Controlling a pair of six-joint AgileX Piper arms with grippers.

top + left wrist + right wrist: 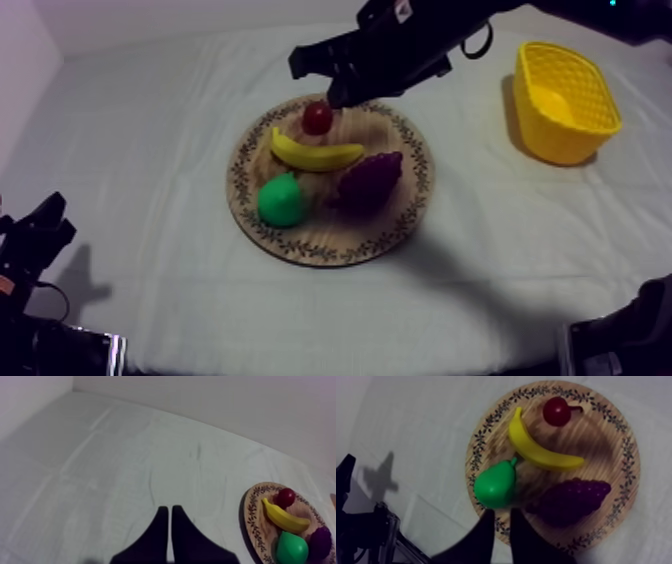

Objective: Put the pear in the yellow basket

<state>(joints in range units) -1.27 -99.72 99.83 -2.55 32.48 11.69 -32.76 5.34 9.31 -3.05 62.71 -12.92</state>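
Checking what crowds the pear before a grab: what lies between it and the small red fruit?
The banana lies between the pear and the small red fruit; the top view and the right wrist view both show it.

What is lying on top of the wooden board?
A pear, a banana, a bunch of grapes and a small red fruit. The board beneath each is hidden.

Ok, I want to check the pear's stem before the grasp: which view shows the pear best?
The right wrist view: it looks down on the pear from close by, stem toward the banana, on the wooden board. The top view shows it from farther, at a slant. The left wrist view shows it far off, beside the grapes.
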